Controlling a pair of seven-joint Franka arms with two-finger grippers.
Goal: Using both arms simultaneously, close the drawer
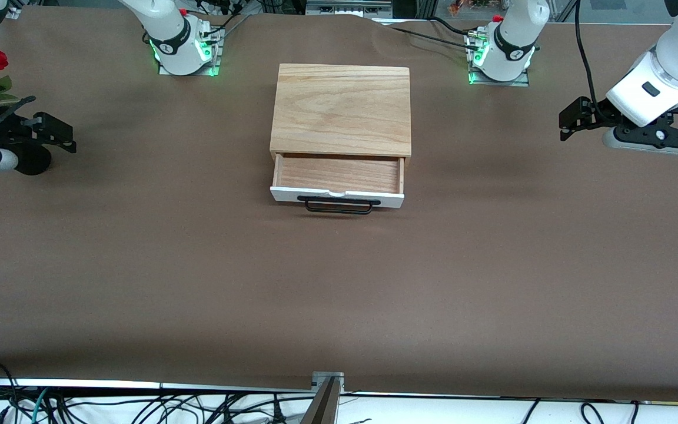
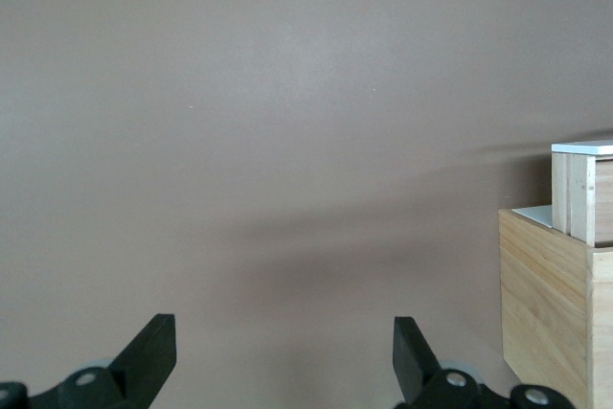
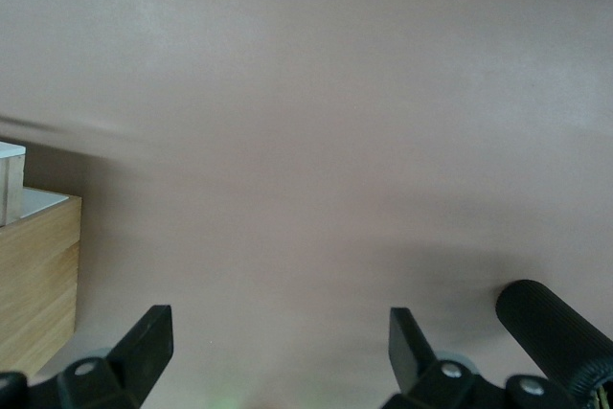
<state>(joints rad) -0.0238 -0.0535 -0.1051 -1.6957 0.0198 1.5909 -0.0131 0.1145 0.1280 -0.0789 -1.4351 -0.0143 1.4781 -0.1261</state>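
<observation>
Drawer point(image 1: 338, 184) at frame centre on bench point(image 1: 198, 265), partly pulled out of oak box point(image 1: 342, 109). Left tool point(image 1: 574, 119) at right edge, right tool point(image 1: 50, 132) at left edge; both wide open, empty.

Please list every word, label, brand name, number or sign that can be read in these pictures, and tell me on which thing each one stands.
No text can be read.
A small dark mark on each arm base: too small to read.
The drawer, its wooden box and the brown table cover: no writing.
</observation>
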